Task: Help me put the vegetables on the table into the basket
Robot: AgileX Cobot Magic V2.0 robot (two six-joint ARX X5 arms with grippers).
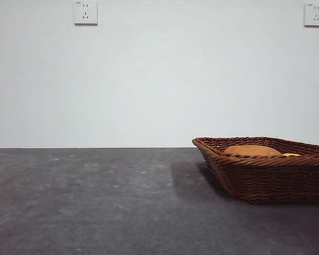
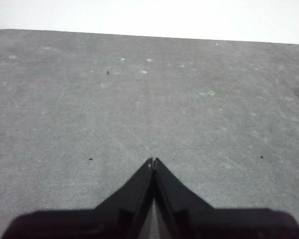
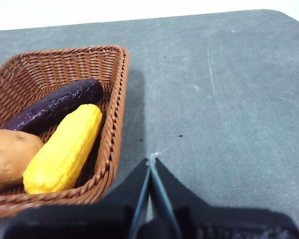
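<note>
Front view: even, soft, fairly bright light; white wall (image 1: 159,79) flat, no glare. Shallow brown woven wicker basket (image 1: 271,178) casts soft-edged shadow left onto dark grey matte speckled table (image 1: 85,202); near table edge slightly soft. Left wrist view: paler, washed-out, grainy; background beyond table blown to white. Right wrist view: colours saturated; basket shadow falls on table beside its wall; 2 black jaws at bottom edge blurred, underexposed.
</note>
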